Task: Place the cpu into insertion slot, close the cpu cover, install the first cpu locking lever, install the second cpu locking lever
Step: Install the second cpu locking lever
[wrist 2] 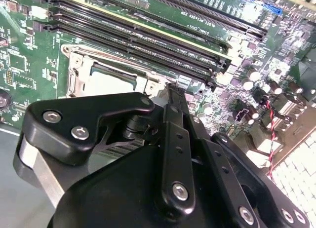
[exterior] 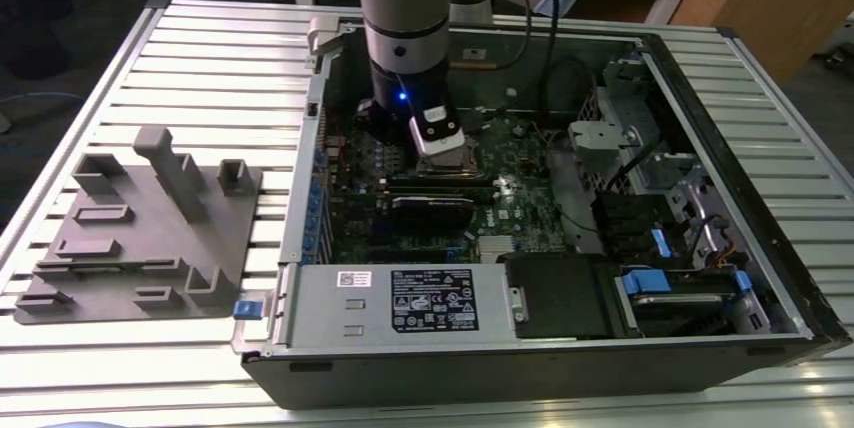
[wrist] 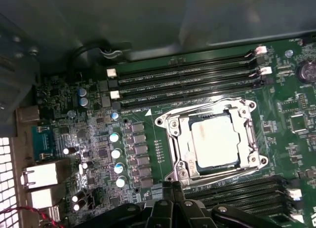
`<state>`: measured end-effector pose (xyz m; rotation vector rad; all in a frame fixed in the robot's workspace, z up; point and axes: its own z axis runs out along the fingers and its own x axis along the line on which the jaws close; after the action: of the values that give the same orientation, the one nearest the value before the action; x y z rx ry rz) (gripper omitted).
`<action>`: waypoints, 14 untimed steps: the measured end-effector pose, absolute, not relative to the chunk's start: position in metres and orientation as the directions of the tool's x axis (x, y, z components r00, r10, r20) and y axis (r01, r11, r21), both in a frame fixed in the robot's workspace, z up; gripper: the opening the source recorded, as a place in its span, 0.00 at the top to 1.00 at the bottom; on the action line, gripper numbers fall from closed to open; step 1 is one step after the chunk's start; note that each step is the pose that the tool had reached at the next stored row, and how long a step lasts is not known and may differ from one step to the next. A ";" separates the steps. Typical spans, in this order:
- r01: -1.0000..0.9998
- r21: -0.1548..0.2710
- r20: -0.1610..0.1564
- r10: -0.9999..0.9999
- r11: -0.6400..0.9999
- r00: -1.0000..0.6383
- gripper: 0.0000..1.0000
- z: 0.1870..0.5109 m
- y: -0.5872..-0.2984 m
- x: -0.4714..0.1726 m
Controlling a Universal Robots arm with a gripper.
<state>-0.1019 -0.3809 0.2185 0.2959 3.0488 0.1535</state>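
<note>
My gripper [wrist 2: 170, 90] is hovering beside the insertion slot [wrist: 213, 143], fingers together; the cpu [wrist: 215, 142] is sitting under the cpu cover [wrist: 173, 134].

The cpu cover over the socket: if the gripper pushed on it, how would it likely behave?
The cpu cover looks like thin stamped metal, so probably stiff but springy. It lies flat around the cpu, so it would likely not slide. Its shiny surface may be slippery.
</note>
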 end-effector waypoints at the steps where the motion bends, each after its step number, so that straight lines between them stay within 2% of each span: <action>1: 0.188 0.107 -0.065 0.195 0.976 -0.979 0.89 0.218 -0.381 -0.102; 14: 0.190 0.106 -0.062 0.197 0.976 -0.978 0.89 0.218 -0.381 -0.070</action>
<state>-0.0696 -0.3809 0.2184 0.2988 3.0509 0.1529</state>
